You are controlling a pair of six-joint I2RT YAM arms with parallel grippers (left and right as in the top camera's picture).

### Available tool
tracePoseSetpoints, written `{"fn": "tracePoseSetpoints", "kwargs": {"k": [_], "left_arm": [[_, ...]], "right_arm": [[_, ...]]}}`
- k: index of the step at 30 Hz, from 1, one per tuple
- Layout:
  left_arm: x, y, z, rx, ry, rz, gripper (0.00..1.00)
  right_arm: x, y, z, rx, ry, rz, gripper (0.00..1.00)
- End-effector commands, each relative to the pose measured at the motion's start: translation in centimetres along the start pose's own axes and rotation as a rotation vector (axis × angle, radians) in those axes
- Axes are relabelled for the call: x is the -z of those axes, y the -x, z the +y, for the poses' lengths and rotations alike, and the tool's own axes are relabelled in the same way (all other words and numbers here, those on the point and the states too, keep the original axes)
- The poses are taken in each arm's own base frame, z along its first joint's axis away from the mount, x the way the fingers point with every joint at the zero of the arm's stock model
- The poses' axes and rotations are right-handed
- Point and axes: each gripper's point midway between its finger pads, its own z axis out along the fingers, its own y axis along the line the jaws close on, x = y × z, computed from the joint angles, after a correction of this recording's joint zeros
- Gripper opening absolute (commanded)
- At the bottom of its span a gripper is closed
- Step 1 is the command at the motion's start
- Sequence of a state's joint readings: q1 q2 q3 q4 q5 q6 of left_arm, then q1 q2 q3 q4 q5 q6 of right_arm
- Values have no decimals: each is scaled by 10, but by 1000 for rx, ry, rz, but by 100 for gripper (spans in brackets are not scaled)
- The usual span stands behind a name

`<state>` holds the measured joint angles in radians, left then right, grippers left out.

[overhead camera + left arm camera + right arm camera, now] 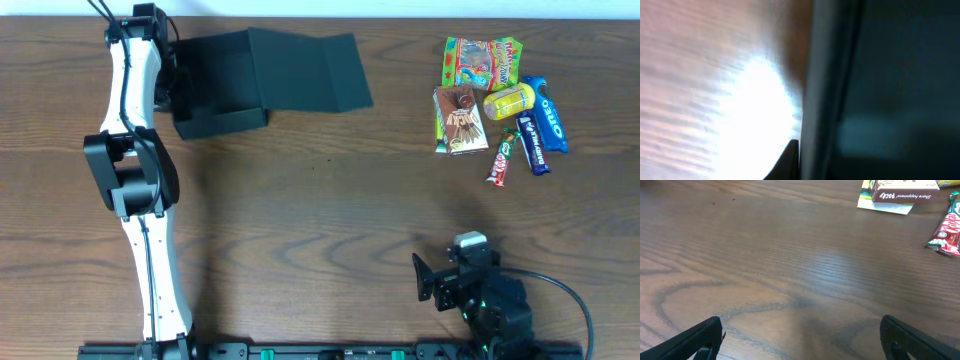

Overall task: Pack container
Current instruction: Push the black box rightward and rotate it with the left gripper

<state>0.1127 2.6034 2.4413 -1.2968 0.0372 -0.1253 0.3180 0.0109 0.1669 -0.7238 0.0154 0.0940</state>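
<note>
Dark brown wood-grain surface point(320, 210). The dark teal-black matte cardboard box point(225, 122) sits far left, with its hinged flap lid point(310, 72) folded open to the right. The left gripper point(167, 80) is at the box's left wall, and the state of its jaws cannot be told. Overhead hides them behind the wrist, and the left wrist view is blurred glare with one dark fingertip point(789, 160) beside the wall. The right gripper point(801, 339) hangs low over bare wood, well apart from everything, jaws wide apart. Judgement: the box is likely light, stiff along the folds, flexy mid-wall, and prone to sliding if nudged. Pinch the wall rim near a corner, or brace it during loading. Only overhead shows the box and the cluster of colourful snack packets point(495, 105) far right together. The right wrist view alone makes the brown Pocky carton point(902, 195) and red KitKat bar point(947, 232) readable.
</note>
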Motion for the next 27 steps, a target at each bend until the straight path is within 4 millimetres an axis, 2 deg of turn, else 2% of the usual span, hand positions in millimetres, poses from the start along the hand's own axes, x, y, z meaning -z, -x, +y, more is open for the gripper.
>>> {"fn": "tracePoseSetpoints", "kwargs": {"k": [1,5,12,23,27], "left_arm": [[-4,-17,-10,124,-16,71,6],[-2,-39,-26,202,-20,153,6],[10,-90,-59,396,83,291,6],[23,-159,-173,564,39,437,6],[27,-184,-207,553,13,487,6]], "right_arm": [[-1,-2,-2,7,-8,2,99],[-1,-2,-2,7,-8,2,99],[-1,-2,-2,7,-8,2,99],[-1,-2,-2,7,-8,2,99],[-1,-2,-2,7,-8,2,99]]}}
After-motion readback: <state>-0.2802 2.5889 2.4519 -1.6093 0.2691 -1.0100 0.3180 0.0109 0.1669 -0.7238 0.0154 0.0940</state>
